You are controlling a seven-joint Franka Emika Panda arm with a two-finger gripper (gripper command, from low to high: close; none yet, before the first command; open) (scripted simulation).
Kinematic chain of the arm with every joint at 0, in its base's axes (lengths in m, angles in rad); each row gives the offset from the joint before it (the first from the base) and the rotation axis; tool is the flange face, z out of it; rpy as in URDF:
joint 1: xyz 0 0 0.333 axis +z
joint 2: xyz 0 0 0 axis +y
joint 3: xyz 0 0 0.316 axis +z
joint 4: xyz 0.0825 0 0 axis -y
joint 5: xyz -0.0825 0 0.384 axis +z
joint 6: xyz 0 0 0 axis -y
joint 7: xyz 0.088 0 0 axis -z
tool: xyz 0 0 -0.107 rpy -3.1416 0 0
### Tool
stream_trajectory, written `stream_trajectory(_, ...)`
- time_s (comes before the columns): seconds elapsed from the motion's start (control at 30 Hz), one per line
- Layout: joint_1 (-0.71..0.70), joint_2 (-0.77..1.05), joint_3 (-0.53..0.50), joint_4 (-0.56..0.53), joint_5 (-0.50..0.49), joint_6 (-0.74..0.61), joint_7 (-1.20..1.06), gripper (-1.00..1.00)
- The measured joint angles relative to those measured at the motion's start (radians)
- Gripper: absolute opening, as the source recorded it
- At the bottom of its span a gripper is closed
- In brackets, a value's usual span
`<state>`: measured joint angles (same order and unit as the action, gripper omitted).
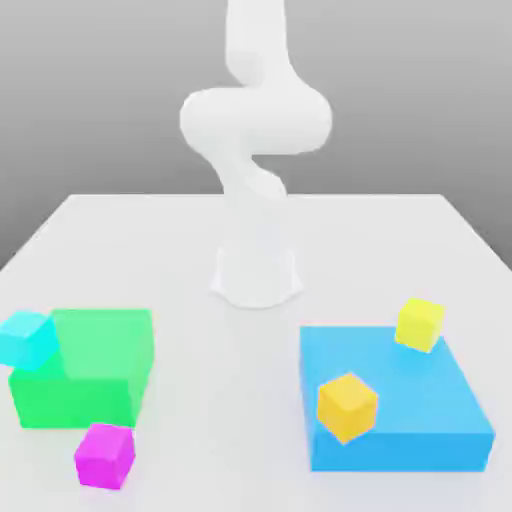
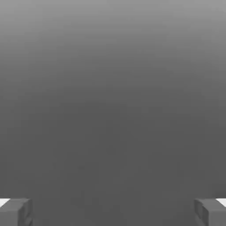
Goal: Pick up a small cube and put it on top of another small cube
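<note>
At the exterior view's left, a small cyan cube sits on the big green block, with the small magenta cube on the table just in front. The gripper, fingers spread wide and empty, risks nudging the green block during a careless descent. On the right, two yellow cubes on the blue slab could be mistaken for targets.

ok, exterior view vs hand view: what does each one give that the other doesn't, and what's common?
Exterior view alone: the white arm on the table, magenta cube in front of the green block, cyan cube at that block's corner on the exterior view's left, and a blue slab carrying an orange cube and a yellow cube.
Hand view alone: the gripper, fingers wide apart, nothing between them, against plain grey.
Shared: the grey backdrop.
</note>
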<state>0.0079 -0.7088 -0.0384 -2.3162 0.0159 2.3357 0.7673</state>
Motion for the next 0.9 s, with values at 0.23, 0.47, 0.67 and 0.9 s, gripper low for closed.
stream_trajectory(0.23, 0.016, 0.259, -0.107, -0.046, 0.054, 0.102, -0.099, 0.00)
stream_trajectory(0.47, 0.008, 0.514, -0.189, -0.091, 0.121, 0.201, -0.206, 0.00)
stream_trajectory(0.67, -0.042, 0.731, -0.226, -0.129, 0.166, 0.286, -0.289, 0.00)
stream_trajectory(0.9, -0.100, 0.976, -0.238, -0.163, 0.180, 0.403, -0.352, 0.00)
